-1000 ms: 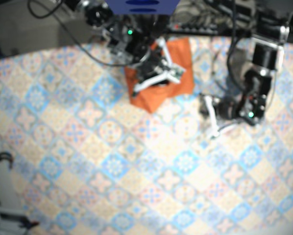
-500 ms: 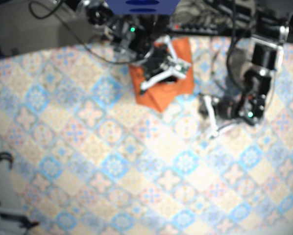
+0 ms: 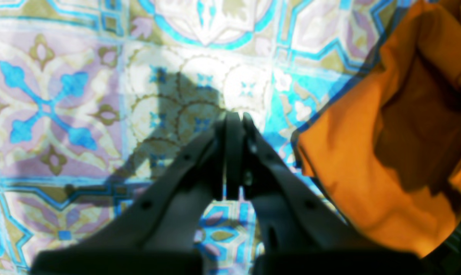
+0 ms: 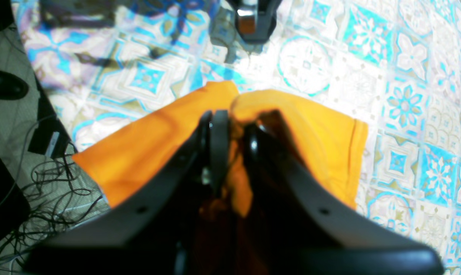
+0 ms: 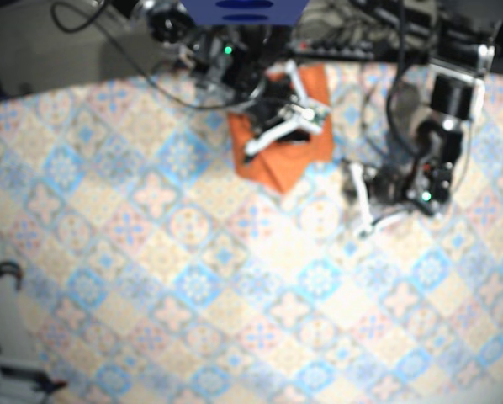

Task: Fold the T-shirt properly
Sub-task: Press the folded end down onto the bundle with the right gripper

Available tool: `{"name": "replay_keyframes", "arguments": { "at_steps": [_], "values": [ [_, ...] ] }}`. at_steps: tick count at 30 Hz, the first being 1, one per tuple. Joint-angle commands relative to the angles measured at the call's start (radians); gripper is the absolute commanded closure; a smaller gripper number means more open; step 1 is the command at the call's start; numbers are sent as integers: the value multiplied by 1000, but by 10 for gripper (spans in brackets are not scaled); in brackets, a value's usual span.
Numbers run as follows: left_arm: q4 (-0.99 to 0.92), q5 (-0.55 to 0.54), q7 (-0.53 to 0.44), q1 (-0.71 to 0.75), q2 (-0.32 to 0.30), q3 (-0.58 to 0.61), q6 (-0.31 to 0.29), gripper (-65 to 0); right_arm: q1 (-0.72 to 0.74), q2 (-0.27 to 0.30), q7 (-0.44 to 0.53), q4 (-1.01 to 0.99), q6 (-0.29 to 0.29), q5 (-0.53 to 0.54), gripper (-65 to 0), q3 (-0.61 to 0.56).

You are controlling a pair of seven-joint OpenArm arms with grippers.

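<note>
The shirt (image 5: 272,172) is in a bunched heap at the far edge of the table (image 5: 193,278). My right gripper (image 4: 232,122) is clamped on a puckered ridge of it, with orange cloth squeezed between the fingers. One corner shows against the floor (image 4: 43,183) past the table edge, and I can't tell whether it's hanging over or just lifted. The left gripper (image 3: 234,118) is pinched closed on nothing. It's low over the table, just beside the shirt's near edge.

My read on the handling: it's light, limp cotton with no stiffness at all, so anything I'm not gripping will sag and drag. It isn't fragile, but it'll probably slide and wrinkle on the table.

A mid-panel pinch like this one likely grabs several layers at once. I'd rather hold a hem or a sleeve seam (image 4: 354,141), where the cloth is thicker and the edge is easy to find, with the left gripper taking the matching corner.
</note>
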Motion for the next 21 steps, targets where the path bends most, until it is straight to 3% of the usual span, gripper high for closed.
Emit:
{"name": "replay_keyframes", "arguments": {
  "at_steps": [1, 21],
  "values": [
    [14, -7, -12, -21, -10, -6, -6, 0, 5, -8, 26, 18, -2, 0, 0, -1],
    [14, -7, -12, -21, -10, -6, -6, 0, 7, -8, 52, 18, -2, 46, 0, 1]
  ]
}}
